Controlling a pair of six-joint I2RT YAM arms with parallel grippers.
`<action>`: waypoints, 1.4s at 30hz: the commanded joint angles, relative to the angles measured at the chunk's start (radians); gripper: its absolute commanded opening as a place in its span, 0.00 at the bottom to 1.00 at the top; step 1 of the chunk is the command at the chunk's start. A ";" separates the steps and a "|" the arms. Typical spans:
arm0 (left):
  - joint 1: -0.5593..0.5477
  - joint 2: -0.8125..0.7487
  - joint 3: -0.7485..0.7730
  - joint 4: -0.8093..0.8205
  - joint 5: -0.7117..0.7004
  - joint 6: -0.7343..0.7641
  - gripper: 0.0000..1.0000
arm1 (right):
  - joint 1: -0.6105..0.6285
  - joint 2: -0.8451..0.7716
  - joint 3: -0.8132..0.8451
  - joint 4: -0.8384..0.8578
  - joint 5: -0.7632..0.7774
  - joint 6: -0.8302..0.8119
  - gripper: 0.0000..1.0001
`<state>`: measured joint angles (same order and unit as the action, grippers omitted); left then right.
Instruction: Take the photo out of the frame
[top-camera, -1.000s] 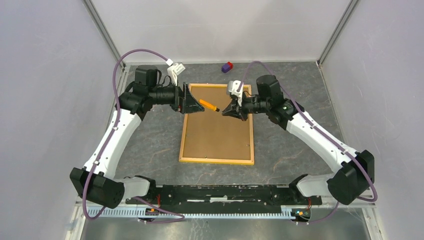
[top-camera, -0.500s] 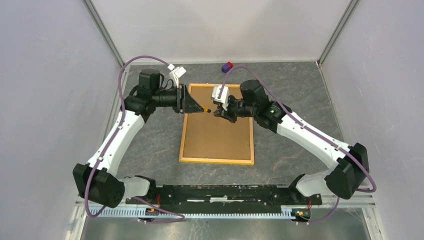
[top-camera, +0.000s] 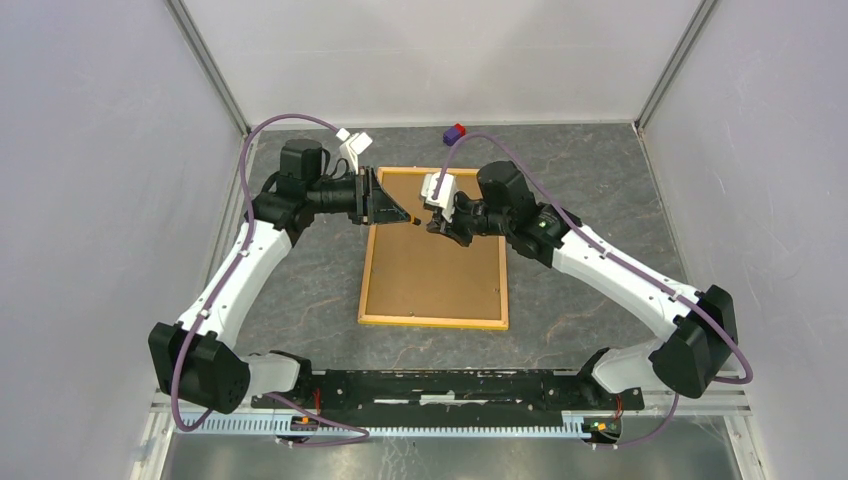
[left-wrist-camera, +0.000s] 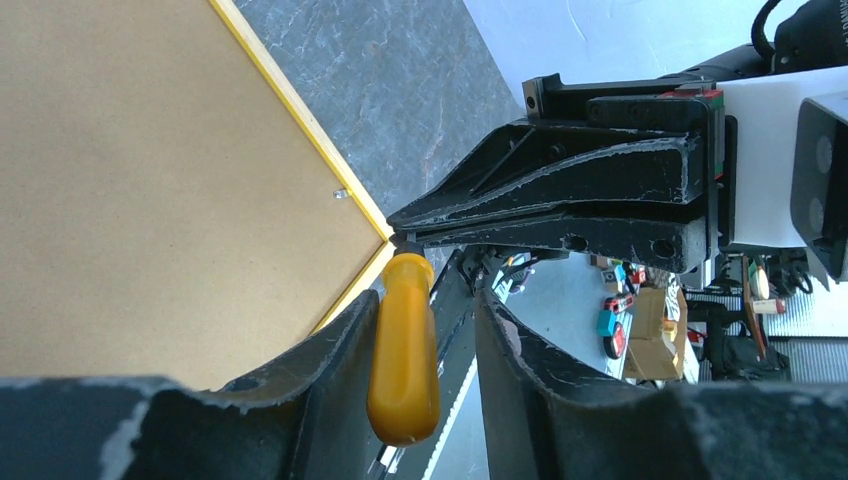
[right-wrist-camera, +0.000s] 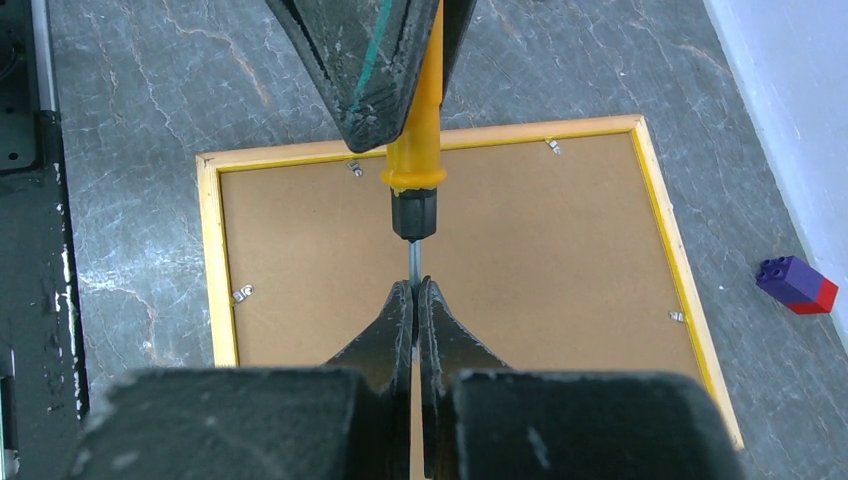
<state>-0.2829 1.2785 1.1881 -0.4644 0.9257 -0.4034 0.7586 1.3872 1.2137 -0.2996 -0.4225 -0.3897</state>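
Note:
The frame (top-camera: 432, 322) lies face down on the table, its brown backing board (top-camera: 435, 270) up; the yellow border (right-wrist-camera: 207, 260) and small metal clips (right-wrist-camera: 241, 293) show in the right wrist view. The photo is hidden under the board. A screwdriver with a yellow-orange handle (left-wrist-camera: 403, 350) hangs between both grippers above the frame's far end. My right gripper (right-wrist-camera: 415, 287) is shut on its metal shaft (right-wrist-camera: 413, 262). My left gripper (left-wrist-camera: 428, 300) sits round the handle, which rests on one finger with a gap to the other. In the top view the left gripper (top-camera: 395, 210) and the right gripper (top-camera: 432, 226) nearly meet.
A purple and red block (top-camera: 455, 133) lies on the table beyond the frame's far edge, also in the right wrist view (right-wrist-camera: 797, 285). White walls close in the left, right and far sides. The arm bases and a black rail run along the near edge.
My right gripper has carried the screwdriver left, its handle going in between my left gripper's fingers, so less of the tool shows between them. Both arms have barely moved in the last half second.

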 joint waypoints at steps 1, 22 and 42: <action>-0.002 -0.001 -0.001 0.032 -0.002 -0.048 0.45 | 0.007 0.001 0.042 0.046 0.014 -0.006 0.00; 0.014 -0.028 0.074 -0.370 -0.332 0.571 0.02 | -0.264 -0.038 -0.117 -0.014 -0.179 0.019 0.79; -0.089 -0.069 -0.187 -0.237 -0.717 0.784 0.02 | -0.090 0.002 -0.417 -0.057 -0.158 -0.206 0.81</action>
<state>-0.3630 1.2350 1.0065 -0.7876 0.2691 0.3382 0.5919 1.4273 0.8413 -0.3405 -0.5777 -0.5102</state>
